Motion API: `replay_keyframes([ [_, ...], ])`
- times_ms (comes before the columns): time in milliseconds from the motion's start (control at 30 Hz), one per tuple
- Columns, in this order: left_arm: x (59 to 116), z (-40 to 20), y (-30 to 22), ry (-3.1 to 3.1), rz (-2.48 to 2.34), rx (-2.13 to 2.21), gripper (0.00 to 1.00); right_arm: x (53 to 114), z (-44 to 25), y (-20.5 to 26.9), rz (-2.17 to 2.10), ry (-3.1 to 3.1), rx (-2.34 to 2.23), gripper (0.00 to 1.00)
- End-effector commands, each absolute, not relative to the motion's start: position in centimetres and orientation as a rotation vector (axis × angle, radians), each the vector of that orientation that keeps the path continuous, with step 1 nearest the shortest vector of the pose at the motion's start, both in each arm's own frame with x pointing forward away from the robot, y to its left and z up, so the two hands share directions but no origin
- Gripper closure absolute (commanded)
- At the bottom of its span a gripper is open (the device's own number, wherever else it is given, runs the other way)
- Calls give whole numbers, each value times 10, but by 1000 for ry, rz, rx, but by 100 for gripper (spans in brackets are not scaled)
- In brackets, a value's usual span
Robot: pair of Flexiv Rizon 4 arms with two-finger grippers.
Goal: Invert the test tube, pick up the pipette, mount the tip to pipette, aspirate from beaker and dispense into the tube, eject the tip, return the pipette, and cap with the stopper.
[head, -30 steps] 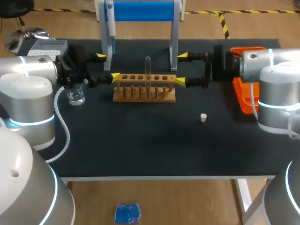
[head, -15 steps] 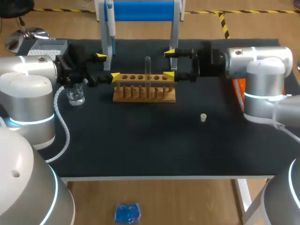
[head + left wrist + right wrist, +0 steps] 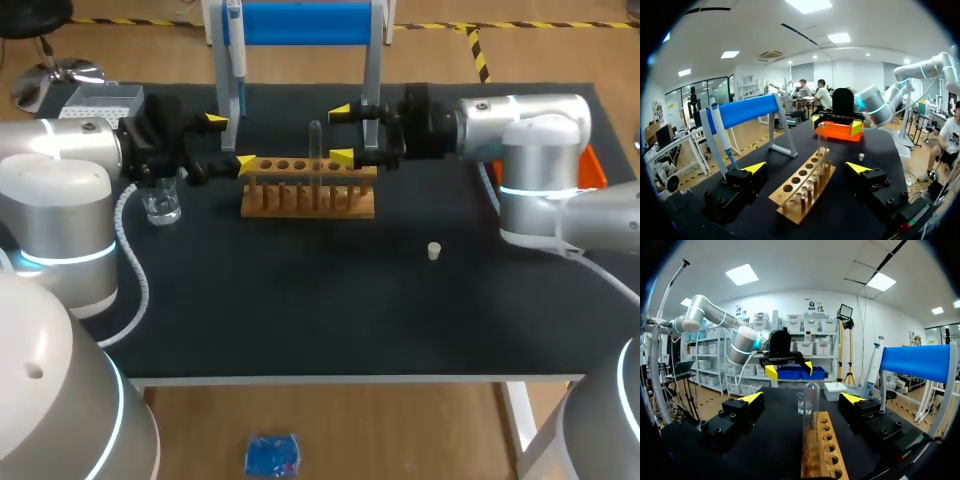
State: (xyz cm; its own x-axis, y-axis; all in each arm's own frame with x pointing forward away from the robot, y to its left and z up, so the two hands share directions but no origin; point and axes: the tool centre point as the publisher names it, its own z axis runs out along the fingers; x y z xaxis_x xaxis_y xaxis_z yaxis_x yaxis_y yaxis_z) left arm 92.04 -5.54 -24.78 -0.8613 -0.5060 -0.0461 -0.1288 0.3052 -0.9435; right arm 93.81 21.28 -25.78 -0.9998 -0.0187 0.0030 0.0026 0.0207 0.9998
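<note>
At your left, the left gripper (image 3: 230, 143), fingers spread, faces the rack (image 3: 310, 200), half hiding the beaker (image 3: 160, 206). The test tube (image 3: 316, 140) stands upside down in it, just ahead of your right gripper (image 3: 341, 134), fingers likewise spread, its arm hiding most of the orange tray (image 3: 594, 170).

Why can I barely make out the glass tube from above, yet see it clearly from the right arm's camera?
Head view: the clear test tube stands in the wooden rack against the dark table, with little glint. Right wrist view: it rises ahead of the open right gripper, near and large, so its outline shows.
</note>
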Motion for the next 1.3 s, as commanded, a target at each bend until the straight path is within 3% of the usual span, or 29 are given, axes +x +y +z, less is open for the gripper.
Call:
replay_keyframes([
  [33,920,-249,-57,2234,-1575,-572,0,945,-264,221,-2185,-2195,48,0],
  [833,920,-249,-57,2234,-1575,-572,0,948,-283,246,-2180,-2156,41,0],
  [1067,920,-249,-57,2234,-1575,-572,0,950,-283,247,-2174,-2143,61,29],
  [1200,920,-249,-57,2234,-1575,-572,0,951,-283,246,-2173,-2139,69,31],
  [1300,920,-249,-57,2234,-1575,-572,0,952,-283,246,-2168,-2139,79,27],
])
